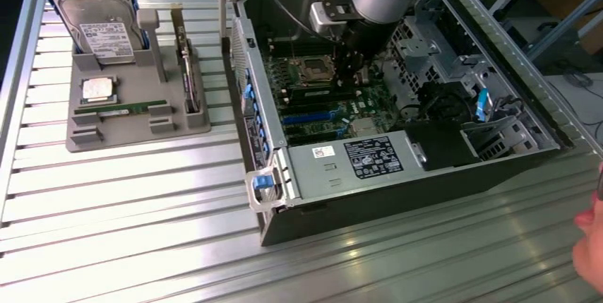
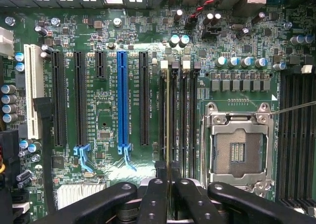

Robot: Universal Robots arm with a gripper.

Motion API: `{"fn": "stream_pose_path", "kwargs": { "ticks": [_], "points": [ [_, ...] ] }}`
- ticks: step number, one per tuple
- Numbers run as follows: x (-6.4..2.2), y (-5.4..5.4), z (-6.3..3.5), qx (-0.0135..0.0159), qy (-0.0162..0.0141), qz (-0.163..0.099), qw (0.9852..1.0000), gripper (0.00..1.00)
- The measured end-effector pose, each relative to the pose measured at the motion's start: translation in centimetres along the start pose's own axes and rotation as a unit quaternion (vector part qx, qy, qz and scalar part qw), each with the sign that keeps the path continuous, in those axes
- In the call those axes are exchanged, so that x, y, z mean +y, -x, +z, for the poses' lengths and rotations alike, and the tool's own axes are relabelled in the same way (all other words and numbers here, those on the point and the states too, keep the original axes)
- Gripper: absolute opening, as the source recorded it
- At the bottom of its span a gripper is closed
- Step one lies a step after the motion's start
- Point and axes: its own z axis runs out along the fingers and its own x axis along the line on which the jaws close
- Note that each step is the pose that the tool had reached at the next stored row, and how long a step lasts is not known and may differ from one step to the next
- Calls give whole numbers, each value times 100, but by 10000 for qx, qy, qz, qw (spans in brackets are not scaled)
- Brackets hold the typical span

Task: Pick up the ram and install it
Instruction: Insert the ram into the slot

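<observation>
**Ram [image 2: 168, 115] held over the memory slots [image 2: 185, 115]**

The ram is clamped edge-on in the narrowly closed end effector [image 2: 169, 183], lined along the memory slots beside the CPU socket [image 2: 238, 150], inside the case [image 1: 396, 208] on the counter [image 1: 141, 211]. Whether it is seated cannot be told.

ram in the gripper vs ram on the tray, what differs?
Place: the gripped ram is inside the PC case, at the memory slots beside the CPU socket; the tray ram sits in the grey tray outside it.
Hold: the gripper is shut on the gripped ram; nothing touches the tray ram.
Pose: the gripped ram stands on edge along a slot; the tray ram's tilt is unclear.
Shared: both are long, thin sticks.
</observation>
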Motion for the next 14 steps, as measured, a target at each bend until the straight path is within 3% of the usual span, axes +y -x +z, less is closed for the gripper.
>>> {"fn": "stream_pose_path", "kwargs": {
  "ticks": [4, 14],
  "points": [
    [-6, 3, -57, 1, 0, 0, 10000, 12],
    [-6, 2, -45, 1, 3, -40, 10000, 12]
  ]
}}
